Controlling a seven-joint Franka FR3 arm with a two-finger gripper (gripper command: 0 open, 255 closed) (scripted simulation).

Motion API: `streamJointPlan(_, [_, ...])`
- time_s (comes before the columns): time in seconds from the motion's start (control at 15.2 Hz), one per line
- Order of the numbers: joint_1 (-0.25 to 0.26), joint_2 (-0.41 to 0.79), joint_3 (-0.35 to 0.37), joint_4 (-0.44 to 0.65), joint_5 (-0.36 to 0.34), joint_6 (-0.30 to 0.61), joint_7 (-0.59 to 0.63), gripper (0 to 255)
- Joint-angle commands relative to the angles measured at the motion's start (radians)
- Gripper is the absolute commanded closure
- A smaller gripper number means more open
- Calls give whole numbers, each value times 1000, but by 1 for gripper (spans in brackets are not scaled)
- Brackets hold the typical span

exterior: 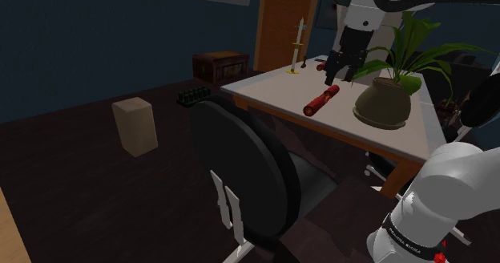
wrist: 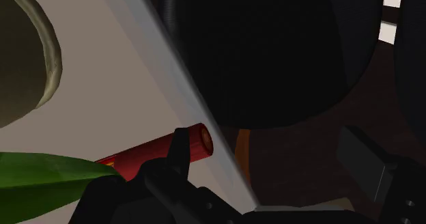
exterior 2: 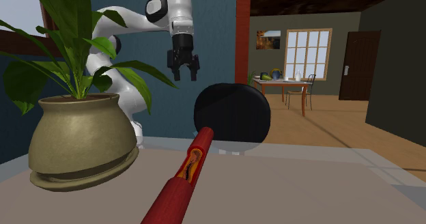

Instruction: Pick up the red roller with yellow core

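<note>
Now jaws spread, empty, hovering over worktop (exterior: pixel 276 93), upper right of shoulder view. Just below them lies red roller (exterior: pixel 321 99) w/ yellow core, flat on worktop, beside plant pot (exterior: pixel 383 103).
</note>
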Motion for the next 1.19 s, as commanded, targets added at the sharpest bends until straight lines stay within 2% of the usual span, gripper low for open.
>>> streamJointPlan(0.0, [0, 0, 0, 0, 0, 0, 0, 0])
streamJointPlan(0.53, [-105, 248, -57, 84, 18, 172, 167, 0])
streamJointPlan(1.12, [-200, 506, -143, 208, 66, 314, 327, 0])
